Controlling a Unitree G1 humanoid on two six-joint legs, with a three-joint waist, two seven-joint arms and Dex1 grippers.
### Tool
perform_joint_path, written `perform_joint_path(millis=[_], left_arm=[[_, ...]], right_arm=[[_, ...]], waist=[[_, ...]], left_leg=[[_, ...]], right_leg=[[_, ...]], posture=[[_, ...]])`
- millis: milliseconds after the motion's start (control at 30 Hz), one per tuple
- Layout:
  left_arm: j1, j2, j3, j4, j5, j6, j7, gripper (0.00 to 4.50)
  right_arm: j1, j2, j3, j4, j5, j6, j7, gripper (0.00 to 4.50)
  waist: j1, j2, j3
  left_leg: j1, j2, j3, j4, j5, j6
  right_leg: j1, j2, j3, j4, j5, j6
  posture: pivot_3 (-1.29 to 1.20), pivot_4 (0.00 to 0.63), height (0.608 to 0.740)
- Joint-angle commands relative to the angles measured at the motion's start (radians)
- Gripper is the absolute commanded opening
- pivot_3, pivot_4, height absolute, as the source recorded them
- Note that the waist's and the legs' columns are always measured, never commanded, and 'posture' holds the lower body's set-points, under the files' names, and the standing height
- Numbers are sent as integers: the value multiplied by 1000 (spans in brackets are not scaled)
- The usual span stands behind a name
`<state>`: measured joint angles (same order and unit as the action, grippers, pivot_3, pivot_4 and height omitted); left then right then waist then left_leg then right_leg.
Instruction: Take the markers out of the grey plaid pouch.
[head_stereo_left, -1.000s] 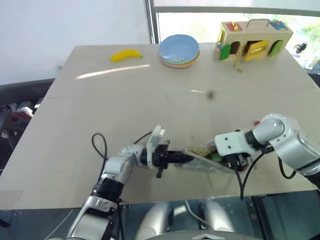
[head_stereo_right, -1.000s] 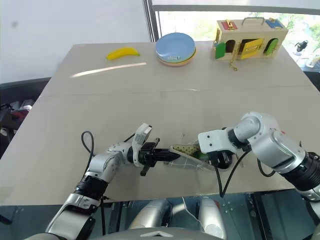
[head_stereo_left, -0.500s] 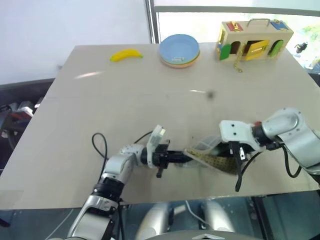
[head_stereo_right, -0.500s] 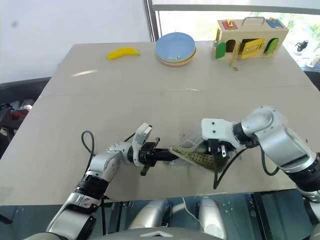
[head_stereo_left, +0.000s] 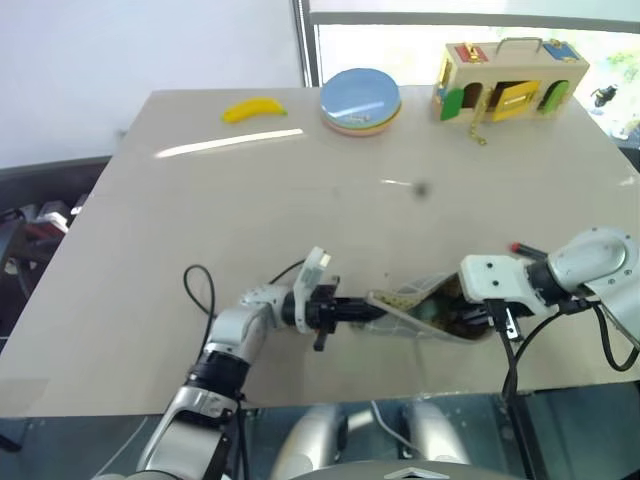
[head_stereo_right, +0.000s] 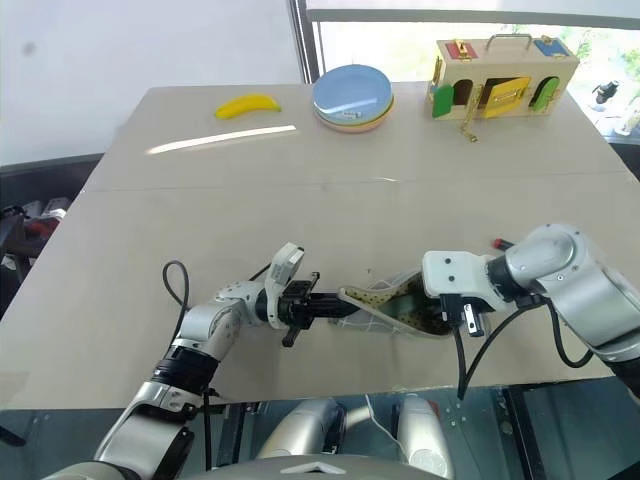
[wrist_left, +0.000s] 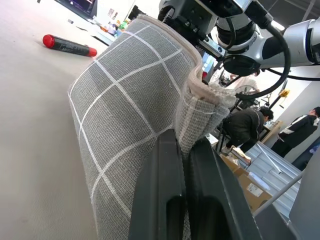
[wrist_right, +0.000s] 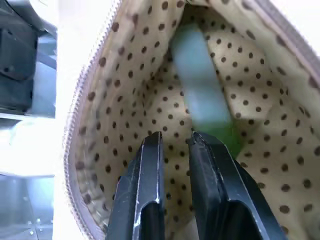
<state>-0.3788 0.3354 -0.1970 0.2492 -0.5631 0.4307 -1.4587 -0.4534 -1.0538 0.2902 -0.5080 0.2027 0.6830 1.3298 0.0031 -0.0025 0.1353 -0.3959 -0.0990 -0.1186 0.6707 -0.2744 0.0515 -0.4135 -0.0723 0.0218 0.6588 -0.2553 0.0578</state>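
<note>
The left gripper (wrist_left: 182, 150), its two black fingers pressed together on the edge fabric of the soft grey plaid pouch (head_stereo_left: 425, 312), pins the pouch's left end near the front edge of the pale wooden table (head_stereo_left: 300, 190). Judging by the layout, this hold anchors the pouch and keeps its mouth raised so the other arm can work inside.

The right gripper (wrist_right: 172, 145) points down into the opening from the right, its fingers narrowly apart with a small gap between them and nothing pinched. In the right wrist view its tips sit just beside the lime green marker (wrist_right: 205, 95), which lies along the inside of the pouch on the olive-tan dotted lining (wrist_right: 135, 100). That marker is not yet held.

The dark marker with a red cap (wrist_left: 69, 45) already lies out on the table, just beyond the pouch on its far right side; its red tip peeks past the right arm in the head views (head_stereo_left: 516, 246).

The pouch is a flat fabric rectangle, grey with thin pale grid lines, a zipper running round its gaping rim, and it sags open between the two grippers.

Far across the table sit a yellow banana (head_stereo_left: 252, 109), a stack of plates with a blue one on top and a wooden toy box with coloured doors (head_stereo_left: 507, 80), all well apart from the work.
</note>
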Motion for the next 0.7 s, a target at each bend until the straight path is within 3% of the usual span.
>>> perform_joint_path(millis=[33, 200, 300, 333, 400, 700], left_arm=[[6, -4, 12, -4, 2, -2, 5, 0], [9, -14, 9, -1, 7, -7, 10, 0], [8, -19, 10, 2, 12, -9, 10, 0], [9, -19, 10, 2, 13, -9, 8, 0], [10, -17, 10, 0, 12, -6, 5, 0], [11, -19, 7, -5, 14, -2, 6, 0]], right_arm=[[-20, -7, -4, -8, -19, -23, -16, 813], [-52, 53, 70, 23, -96, -34, -82, 813], [-58, 60, 92, 44, -128, -53, -92, 1523], [-64, 67, 98, 54, -138, -54, -101, 2278], [-73, 76, 107, 64, -147, -56, -104, 2483], [-60, 107, 187, 111, -200, -105, -81, 2483]], waist=[[1, 0, 0], [3, 0, 0], [7, 0, 0], [8, 0, 0], [8, 0, 0], [7, 0, 0]], left_leg=[[0, 0, 0, 0, 0, 0], [0, 0, 0, 0, 0, 0], [0, 0, 0, 0, 0, 0], [0, 0, 0, 0, 0, 0], [0, 0, 0, 0, 0, 0], [0, 0, 0, 0, 0, 0]], right_leg=[[0, 0, 0, 0, 0, 0], [0, 0, 0, 0, 0, 0], [0, 0, 0, 0, 0, 0], [0, 0, 0, 0, 0, 0], [0, 0, 0, 0, 0, 0], [0, 0, 0, 0, 0, 0]], posture=[[0, 150, 740], [0, 150, 740], [0, 150, 740], [0, 150, 740], [0, 150, 740], [0, 150, 740]])
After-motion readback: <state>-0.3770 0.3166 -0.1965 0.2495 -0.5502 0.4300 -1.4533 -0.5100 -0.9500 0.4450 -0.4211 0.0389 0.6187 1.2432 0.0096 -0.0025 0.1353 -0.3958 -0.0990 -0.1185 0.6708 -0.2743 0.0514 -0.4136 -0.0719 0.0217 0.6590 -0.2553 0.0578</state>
